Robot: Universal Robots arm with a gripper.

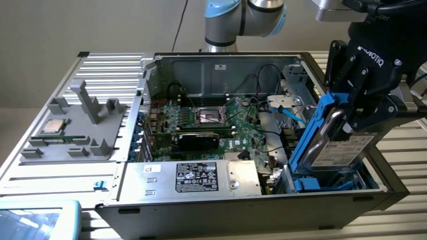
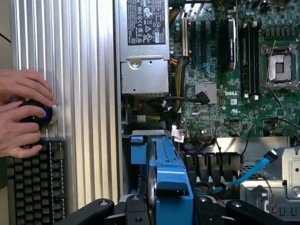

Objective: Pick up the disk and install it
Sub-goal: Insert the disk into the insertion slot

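Observation:
The disk point(image 1: 335, 154), a silver-grey drive with a white label in a bright blue carrier, hangs on edge with its lower end at the blue drive bay point(image 1: 328, 183), at the exterior view's right end of the open computer case point(image 1: 267, 202). My black gripper point(image 1: 349, 120) is shut on its upper part from above. In the wrist view the carrier's blue edge point(image 2: 169, 180) runs between my gripper point(image 2: 169, 206) fingers, over the bay beside the motherboard.
Beside the bay sit the silver power supply point(image 1: 200, 177) and the motherboard point(image 1: 213, 122), and a loose blue cable point(image 1: 293, 114) lies close by. A CPU chip point(image 1: 53, 126) rests on the grey tray to the exterior view's left. A person's hands point(image 2: 21, 112) hold a knob near a keyboard point(image 2: 33, 187).

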